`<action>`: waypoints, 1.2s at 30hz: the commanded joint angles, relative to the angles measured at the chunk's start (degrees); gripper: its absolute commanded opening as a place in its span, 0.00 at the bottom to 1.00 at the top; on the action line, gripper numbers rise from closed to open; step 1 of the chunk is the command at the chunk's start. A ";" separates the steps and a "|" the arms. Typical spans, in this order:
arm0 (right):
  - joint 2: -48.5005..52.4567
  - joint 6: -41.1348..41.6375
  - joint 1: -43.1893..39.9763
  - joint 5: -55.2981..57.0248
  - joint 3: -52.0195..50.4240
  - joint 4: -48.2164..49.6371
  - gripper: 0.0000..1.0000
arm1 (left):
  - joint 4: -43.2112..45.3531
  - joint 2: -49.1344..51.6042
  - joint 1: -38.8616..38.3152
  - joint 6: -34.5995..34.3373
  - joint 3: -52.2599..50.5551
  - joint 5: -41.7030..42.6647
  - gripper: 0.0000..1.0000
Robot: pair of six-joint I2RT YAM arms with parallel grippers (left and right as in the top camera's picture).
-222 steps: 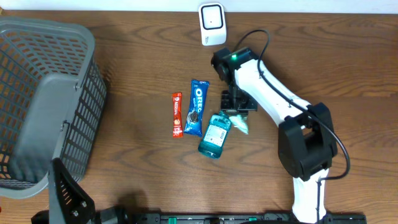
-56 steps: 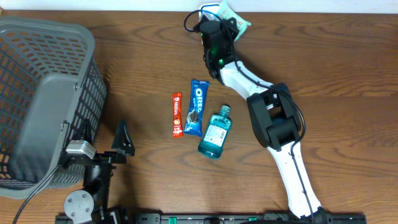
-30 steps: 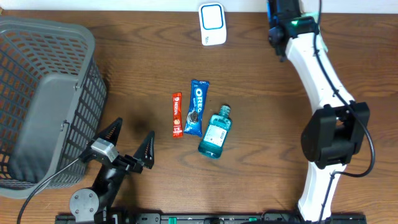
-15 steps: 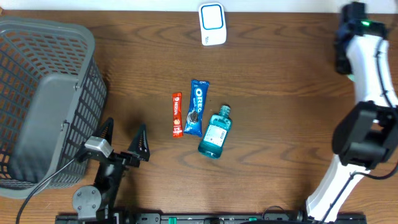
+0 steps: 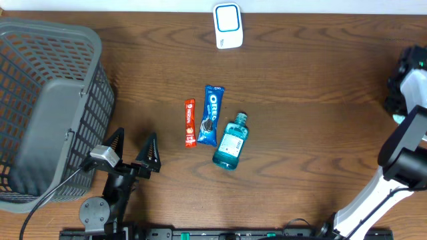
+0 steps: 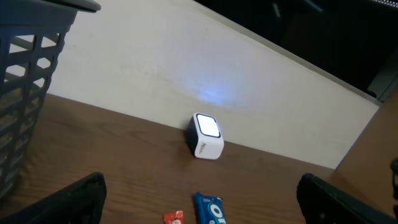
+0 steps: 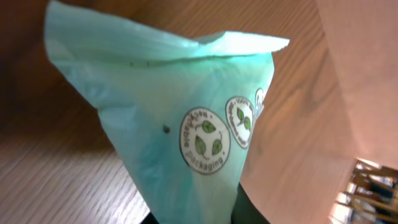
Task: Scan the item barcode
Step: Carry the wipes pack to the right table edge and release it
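Lower left, the left fingers (image 5: 151, 155) stand wide over the bench (image 5: 300, 100); at the right edge, the right fingers (image 7: 250, 215), barely visible, seemingly pinch a pale green packet (image 7: 186, 124).

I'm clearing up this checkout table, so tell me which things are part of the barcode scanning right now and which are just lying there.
In the job: scanner; green packet, clamped in the right gripper.
Lying about for now: Oreo pack; red sachet; blue bottle; grey basket. The left gripper hangs open, holding nothing.
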 commanded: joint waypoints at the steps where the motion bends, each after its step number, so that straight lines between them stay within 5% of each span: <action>1: 0.02 0.74 -2.89 1.27 -3.85 4.39 0.01 | -0.39 -0.04 -0.24 -0.70 -0.92 -0.50 0.98; 5: 0.04 -0.09 -6.10 1.03 -6.54 10.40 0.12 | -1.51 -0.04 -0.24 -0.70 -0.92 -0.50 0.98; 8: 0.00 -0.09 -7.37 0.81 -5.77 11.19 0.54 | -1.55 -0.04 -0.24 -0.70 -0.92 -0.50 0.98; 10: -0.07 -0.04 -7.54 -0.46 -4.52 10.43 0.91 | -1.55 -0.04 -0.24 -0.70 -0.92 -0.50 0.98; 11: -0.15 -0.04 -7.50 -2.16 -3.65 9.62 0.99 | -1.53 -0.04 -0.24 -0.66 -0.92 -0.55 0.98; 18: -0.17 0.00 -3.67 -22.73 8.61 -3.82 0.99 | -1.75 -0.04 -0.24 0.90 -0.92 -0.52 0.98; 26: -0.17 0.00 6.05 -26.45 19.78 -13.88 0.99 | -8.04 -0.04 -0.24 26.58 -0.92 4.52 0.98; 36: -0.26 0.46 19.69 -33.83 22.14 -16.81 0.99 | -15.23 -0.04 -0.24 31.76 -0.92 2.05 0.98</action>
